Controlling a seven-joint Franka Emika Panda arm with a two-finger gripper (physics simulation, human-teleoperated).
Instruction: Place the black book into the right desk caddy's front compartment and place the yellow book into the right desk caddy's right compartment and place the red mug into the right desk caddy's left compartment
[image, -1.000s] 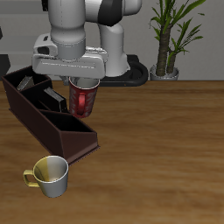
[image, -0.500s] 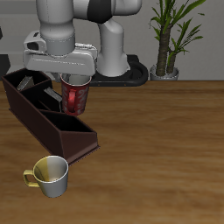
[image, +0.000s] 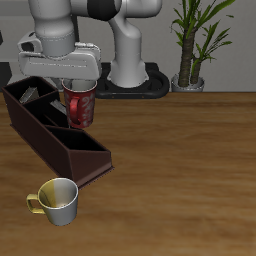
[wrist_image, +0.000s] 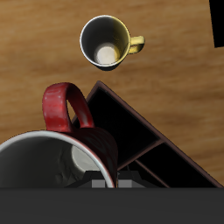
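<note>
While the gripper (image: 78, 84) holds the red mug (image: 80, 106) by its rim, the mug hangs upright above the caddy (image: 60, 135). A cream mug (image: 57, 200) stands near the caddy's low end, apart from it.

A brown wooden table (image: 190, 160) is seen. Behind the table, a green potted plant (image: 193, 42) is placed against a light grey wall (image: 245, 40).
</note>
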